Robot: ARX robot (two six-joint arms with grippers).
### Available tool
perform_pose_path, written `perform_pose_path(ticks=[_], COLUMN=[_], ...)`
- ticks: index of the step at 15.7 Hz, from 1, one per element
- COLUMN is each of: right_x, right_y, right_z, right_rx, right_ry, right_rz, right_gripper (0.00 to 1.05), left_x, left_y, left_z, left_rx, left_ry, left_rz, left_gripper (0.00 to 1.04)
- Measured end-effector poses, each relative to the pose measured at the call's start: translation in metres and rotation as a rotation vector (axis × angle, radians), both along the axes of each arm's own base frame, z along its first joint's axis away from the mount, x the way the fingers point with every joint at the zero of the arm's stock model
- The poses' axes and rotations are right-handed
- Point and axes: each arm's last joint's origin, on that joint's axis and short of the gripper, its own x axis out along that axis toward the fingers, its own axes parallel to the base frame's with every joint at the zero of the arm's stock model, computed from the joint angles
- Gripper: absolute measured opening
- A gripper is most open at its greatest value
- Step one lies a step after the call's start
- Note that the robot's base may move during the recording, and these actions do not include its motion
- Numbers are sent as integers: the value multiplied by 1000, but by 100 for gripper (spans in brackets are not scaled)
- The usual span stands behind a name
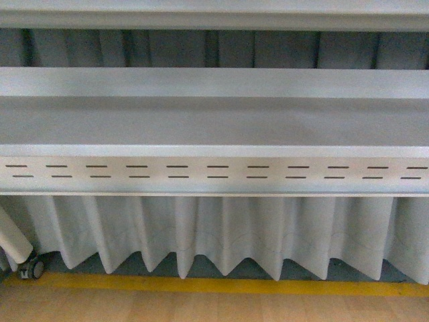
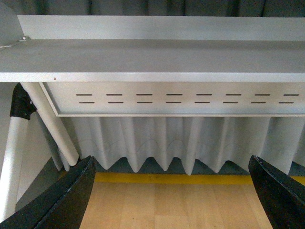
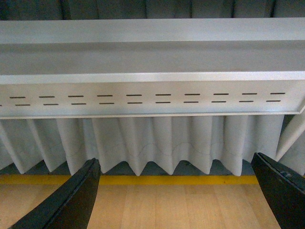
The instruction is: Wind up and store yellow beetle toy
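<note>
The toy shows in none of the three views, so neither its look nor its place can be told.

The front view faces a grey table whose front edge carries a pale panel with two rows of short dark slots. Behind the top rise two pale ledges, one above the other. A pleated grey curtain hangs under the panel, its zigzag hem just above a yellow line on the wood floor. At the far left, low down, a white leg ends in a small caster. Only this view shows the caster, and it shows neither arm.

The left wrist view shows the left gripper spread wide, its black fingers well apart and nothing between them. Through the gap lie the floor, the yellow line and the curtain. This view alone shows the table's end, where two white tube legs meet near a black joint.

The right wrist view shows the right gripper just as wide, black fingers apart and bare. It looks along a stretch of the slotted panel, with another white leg slanting at its end.
</note>
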Motion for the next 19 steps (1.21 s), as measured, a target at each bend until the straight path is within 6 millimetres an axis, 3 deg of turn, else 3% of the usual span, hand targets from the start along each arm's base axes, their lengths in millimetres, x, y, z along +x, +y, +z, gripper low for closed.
perform_pose_path(ticks=[19], right_x=[0], right_y=[0], right_z=[0], right_rx=[0], right_ry=[0], right_rz=[0], right_gripper=[98], left_x=[0], left_y=[0], left_z=[0], left_rx=[0], left_ry=[0], left_rz=[0], left_gripper=[98])
